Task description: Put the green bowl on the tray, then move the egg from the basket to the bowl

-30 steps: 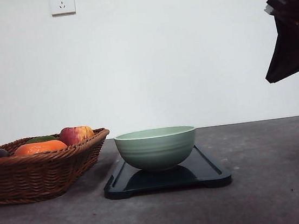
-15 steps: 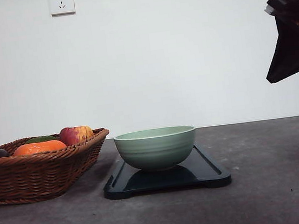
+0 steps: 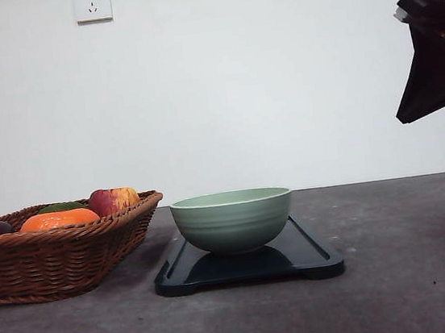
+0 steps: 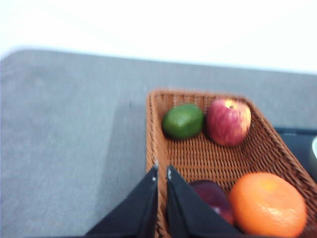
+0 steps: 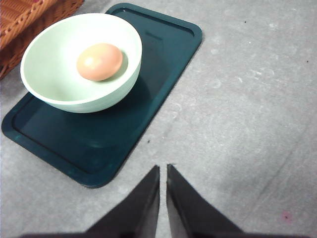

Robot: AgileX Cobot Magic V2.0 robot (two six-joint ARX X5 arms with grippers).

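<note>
The green bowl [image 3: 233, 220] stands upright on the dark tray [image 3: 315, 262] in the middle of the table. The brownish-pink egg [image 5: 99, 61] lies inside the bowl [image 5: 59, 94], which sits near the middle of the tray [image 5: 163, 59]. My right gripper [image 5: 163, 169] is shut and empty, raised over bare table beside the tray; its arm [image 3: 438, 67] hangs high at the right. My left gripper [image 4: 162, 171] is shut and empty above the near rim of the wicker basket [image 4: 198, 153] [image 3: 55, 256], which stands left of the tray.
In the basket lie a green avocado [image 4: 183, 120], a red apple [image 4: 228, 121], an orange [image 4: 267, 203] and a dark purple fruit [image 4: 210, 194]. A white wall with a socket [image 3: 92, 3] closes the back. Bare grey table [image 3: 414, 273] lies right of the tray.
The dark tip of my left arm at the front view's left edge has left that view. The right arm, bowl and tray have not moved.
</note>
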